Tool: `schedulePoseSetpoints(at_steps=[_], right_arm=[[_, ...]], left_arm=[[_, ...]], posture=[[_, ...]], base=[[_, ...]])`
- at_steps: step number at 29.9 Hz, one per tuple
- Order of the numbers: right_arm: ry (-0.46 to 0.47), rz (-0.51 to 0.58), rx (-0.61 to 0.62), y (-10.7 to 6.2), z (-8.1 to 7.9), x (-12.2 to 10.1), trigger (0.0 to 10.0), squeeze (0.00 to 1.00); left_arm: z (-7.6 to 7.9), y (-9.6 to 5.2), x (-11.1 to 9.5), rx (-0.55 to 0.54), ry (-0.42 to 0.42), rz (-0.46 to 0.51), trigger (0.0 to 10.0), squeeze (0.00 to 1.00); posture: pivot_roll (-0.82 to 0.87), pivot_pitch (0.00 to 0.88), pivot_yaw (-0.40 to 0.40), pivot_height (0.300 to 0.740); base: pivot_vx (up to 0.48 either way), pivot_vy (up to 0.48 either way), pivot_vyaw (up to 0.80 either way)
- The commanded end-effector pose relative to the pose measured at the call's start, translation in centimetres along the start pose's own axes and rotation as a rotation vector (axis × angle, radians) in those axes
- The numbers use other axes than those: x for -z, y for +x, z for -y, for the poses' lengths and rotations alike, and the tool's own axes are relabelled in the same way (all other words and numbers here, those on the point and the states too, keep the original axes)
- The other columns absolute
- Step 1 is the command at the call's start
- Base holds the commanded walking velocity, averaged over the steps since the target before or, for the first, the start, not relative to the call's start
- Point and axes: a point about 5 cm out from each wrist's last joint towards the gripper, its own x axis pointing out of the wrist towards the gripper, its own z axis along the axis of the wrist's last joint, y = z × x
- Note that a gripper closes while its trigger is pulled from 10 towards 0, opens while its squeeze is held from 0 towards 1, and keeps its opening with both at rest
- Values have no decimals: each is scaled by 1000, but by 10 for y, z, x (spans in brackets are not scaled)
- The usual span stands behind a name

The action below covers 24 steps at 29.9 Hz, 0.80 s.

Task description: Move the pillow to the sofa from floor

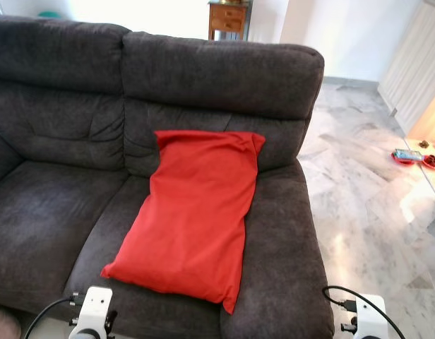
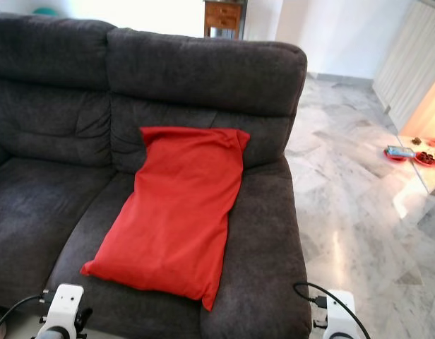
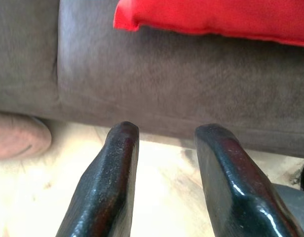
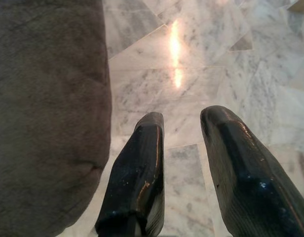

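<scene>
Where plush grey sofa (image 1: 55, 205) dips, smooth red pillow (image 1: 193, 212) rests.

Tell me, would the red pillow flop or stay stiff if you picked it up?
The red pillow would probably flop: it bends where it leans from seat to backrest of the sofa. It looks soft, likely light. Its cloth seems matte, so probably not slippery.

Pillow (image 1: 193, 219) on sofa (image 1: 55, 212) seat

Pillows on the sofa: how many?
1. The red pillow lies on the right seat cushion of the grey sofa, its top edge leaning on the backrest. Others could be outside the frame.
</scene>
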Motion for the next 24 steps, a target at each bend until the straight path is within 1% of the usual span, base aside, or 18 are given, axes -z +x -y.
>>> schedulePoseSetpoints(at_steps=[1,6,9,11,13,15,17,24], right_arm=[[25,-32,-24,-1,-5,4,10000,0],[45,-52,-74,-2,-16,6,10000,0],[37,-59,-104,-3,-21,7,10000,0],[37,-58,-108,-3,-22,6,10000,0],[60,-58,-118,-2,-22,5,10000,0],[39,-52,-125,-2,-22,4,10000,0],[54,-49,-123,-2,-22,4,10000,0],[56,-50,-126,-2,-20,5,10000,0]], left_arm=[[3,0,4,-12,-47,-22,10000,0],[3,1,6,-24,-104,-43,10000,0],[5,1,8,-18,-94,-55,10000,0],[6,1,9,-13,-89,-63,10000,0],[9,1,10,-12,-105,-70,10000,0],[11,1,12,-9,-106,-81,10000,0],[13,1,12,-5,-105,-87,10000,0],[19,2,10,8,-119,-84,10000,0]], posture=[[139,0,-73,740],[135,0,-75,740],[130,0,-76,740],[130,0,-76,740],[115,0,-74,740],[112,0,-75,740],[110,0,-79,740],[121,0,-84,740]], base=[[0,0,0],[0,0,0],[0,0,0],[0,0,0],[0,0,0],[0,0,0],[0,0,0],[0,0,0]])
